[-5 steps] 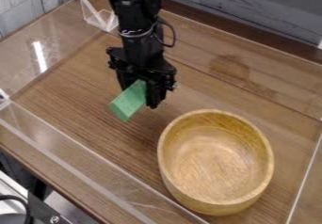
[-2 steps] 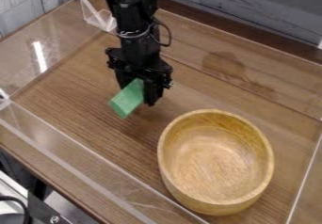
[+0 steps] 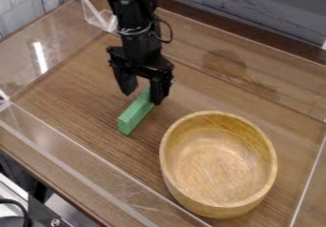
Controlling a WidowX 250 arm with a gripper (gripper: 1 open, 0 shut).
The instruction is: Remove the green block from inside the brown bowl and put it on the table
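Clear plastic wall (image 3: pixel 51 40) on the far left, glossy and catching glare, well off from the gripper. Next, the green block (image 3: pixel 133 114): a flat, smooth, bright green rectangular bar, plain-faced, down on the wood-grain table (image 3: pixel 242 69) directly beneath the gripper, its upper end between the fingertips. The black gripper (image 3: pixel 140 86) points straight down, jaws spread apart, fingers standing either side of the block's end with nothing clamped. Off to the gripper's lower right sits the brown bowl (image 3: pixel 219 162), round, thick-rimmed, pale wood with visible grain, its hollow bare, near the block but apart from it.
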